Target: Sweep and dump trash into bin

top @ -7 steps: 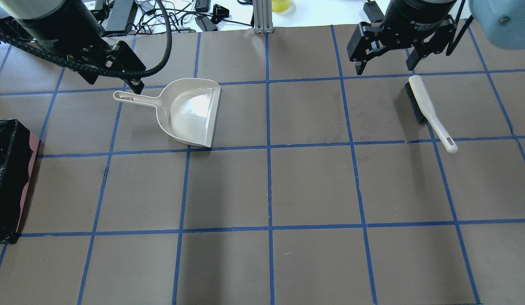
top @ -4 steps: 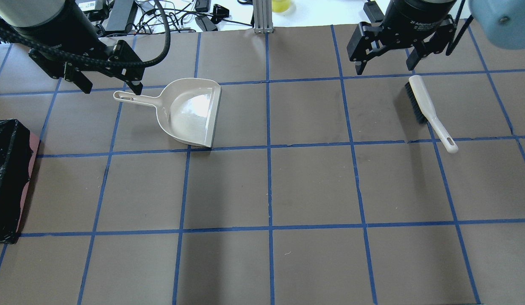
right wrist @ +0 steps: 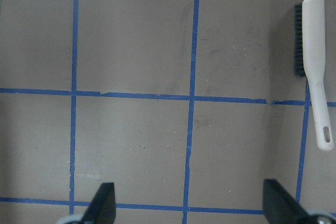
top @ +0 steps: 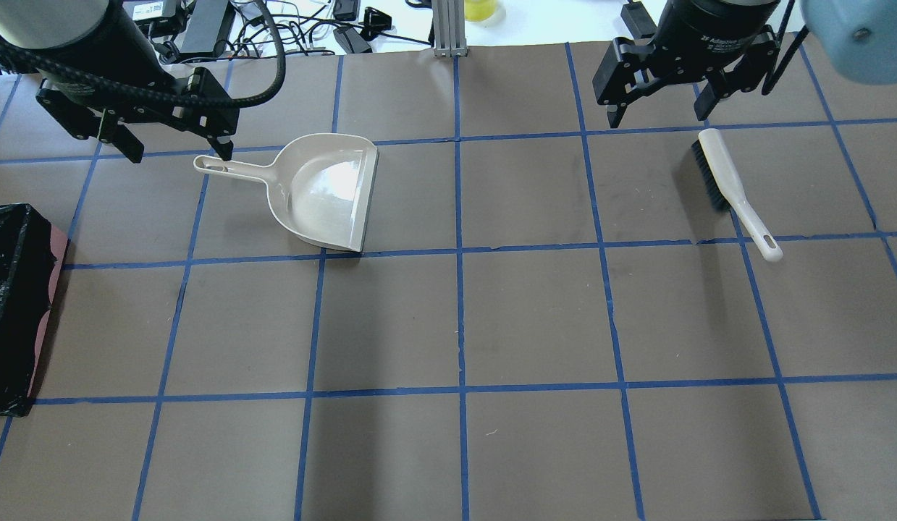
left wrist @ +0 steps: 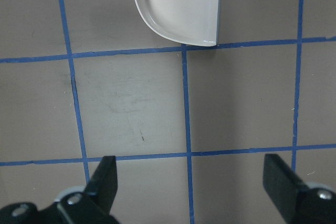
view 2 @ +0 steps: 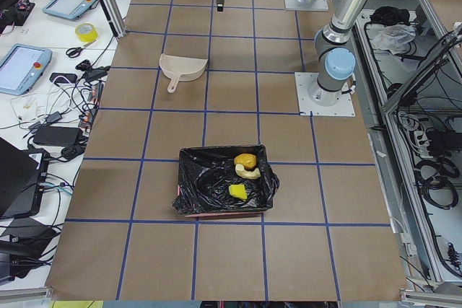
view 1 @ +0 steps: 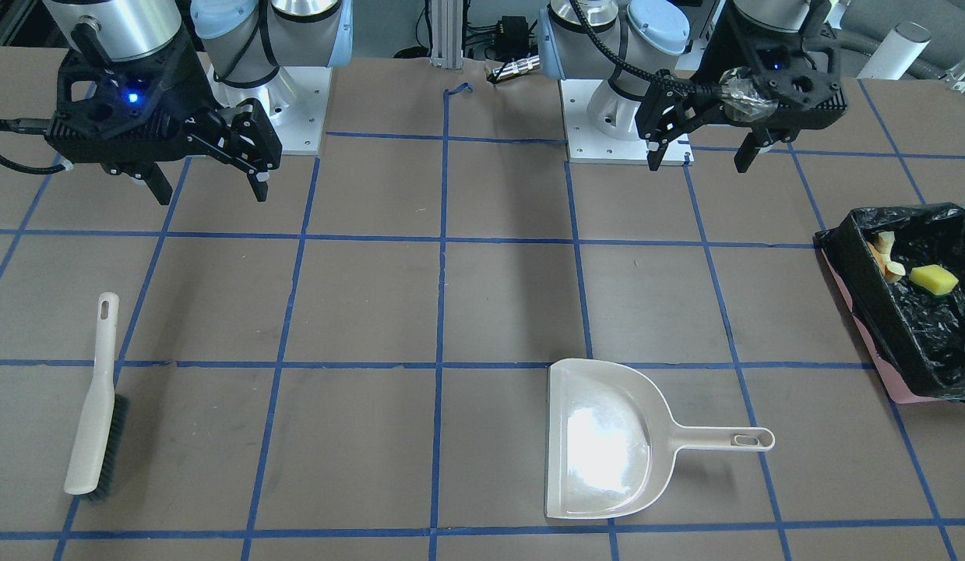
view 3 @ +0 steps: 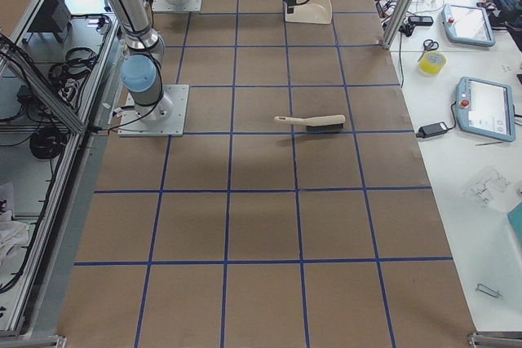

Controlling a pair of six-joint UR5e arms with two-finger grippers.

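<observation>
The bin [view 1: 871, 315] is a pinkish box lined with a black bag, at the table's left end [top: 48, 304]. In the exterior left view it [view 2: 189, 191] holds all the trash: the golden-brown lump [view 2: 245, 159], the tan croissant [view 2: 250, 172] and the yellow-green wedge [view 2: 237, 191]. The wedge [view 1: 934, 279] and croissant [view 1: 887, 261] also show in the front view. The beige dustpan [top: 325, 192] lies empty on the table. My left gripper [top: 180, 153] hovers open and empty just behind its handle. My right gripper [top: 658, 118] is open and empty behind the brush [top: 730, 184].
The table is brown paper with a blue tape grid. The brush [view 1: 96, 405] lies flat on my right side, the dustpan [view 1: 607, 444] left of centre. Cables and devices lie beyond the far edge [top: 296, 29]. An aluminium post [top: 448, 29] stands at the back centre.
My left gripper has shifted left and turned, so both open fingers now show behind the dustpan handle. The right gripper, dustpan and brush have not moved.
</observation>
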